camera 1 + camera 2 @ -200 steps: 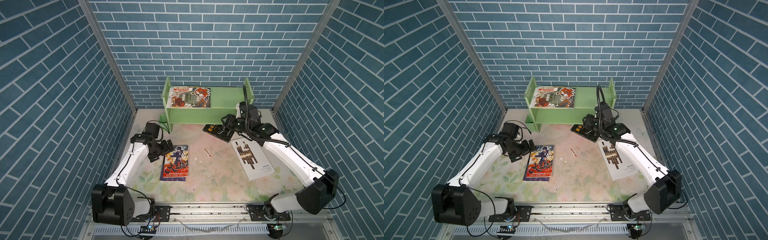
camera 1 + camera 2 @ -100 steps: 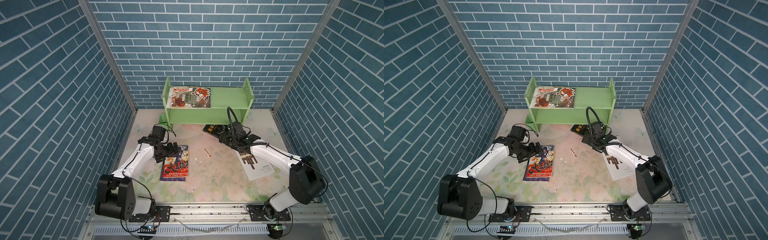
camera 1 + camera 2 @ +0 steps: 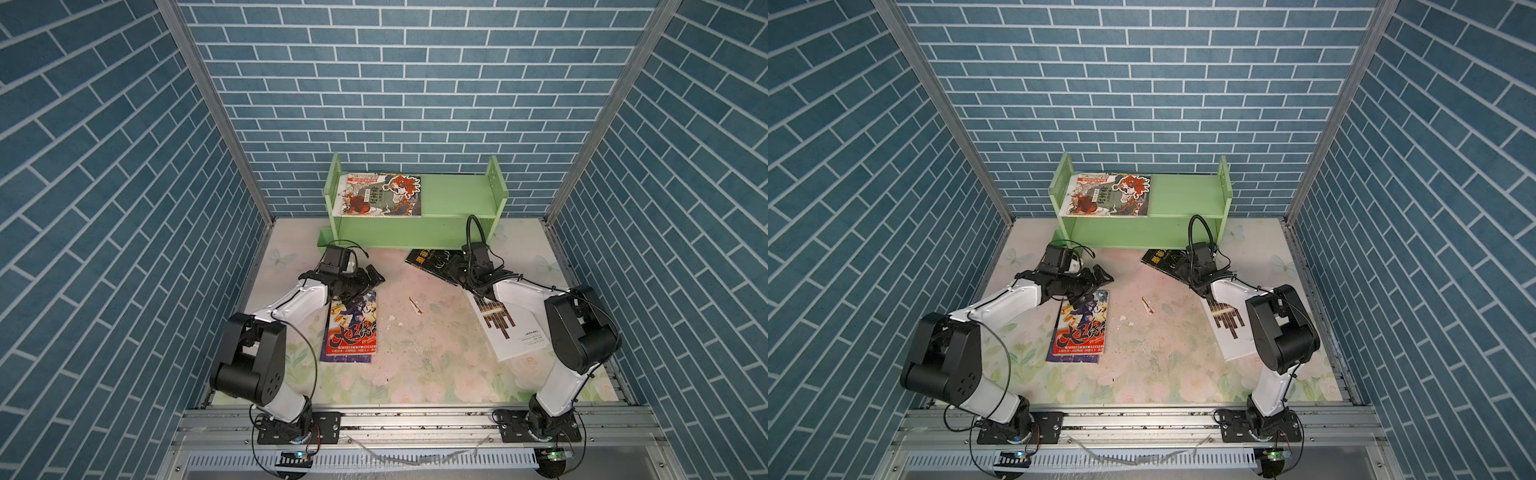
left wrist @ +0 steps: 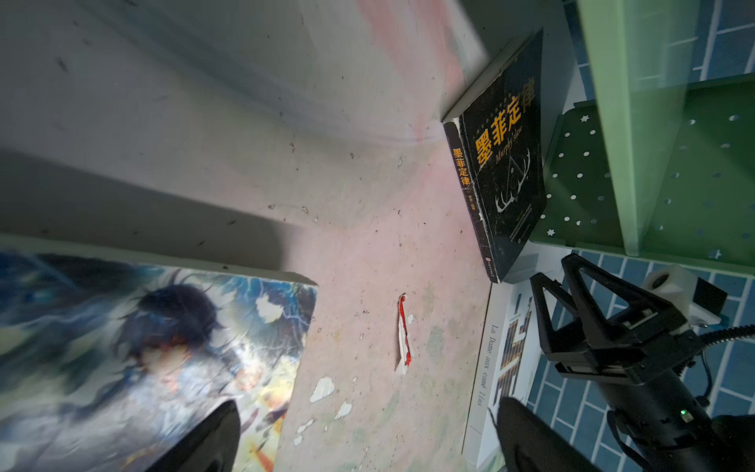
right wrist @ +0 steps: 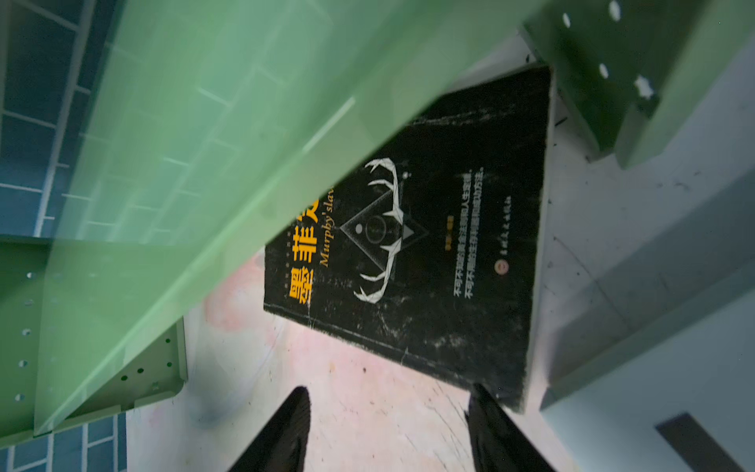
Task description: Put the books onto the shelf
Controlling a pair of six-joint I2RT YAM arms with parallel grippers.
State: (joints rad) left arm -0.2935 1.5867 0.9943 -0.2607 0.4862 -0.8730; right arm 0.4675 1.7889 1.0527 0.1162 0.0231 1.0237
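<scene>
— What lies nearest?
— Two books flat on the floral mat [image 3: 415, 374]. On the left is a blue paperback [image 3: 351, 328] with bold brush characters, 大王 at the start. On the right is a white book [image 4: 486, 367] with dark bars, lettered "La Dame aux camélias".

— And the left gripper [image 3: 374, 277]?
— It is over the blue paperback's far end, fingers spread wide with nothing between them. A red-and-white paper scrap [image 3: 414, 306] lies mid-mat.

— The right gripper [image 5: 388, 388]?
— Its fingers are apart and empty, one tip beside a corner of the black book [image 5: 429, 253]. Gold 墨菲定律, "Murphy's law" and white antlers are on its cover.

— Where is that book?
— On the mat, against the foot of the light-green shelf [image 3: 453, 199] at its right end.

— Anything shelved?
— One illustrated book [image 3: 382, 194] lies flat on the top tier, at the left end. Its title is too small to read.
</scene>
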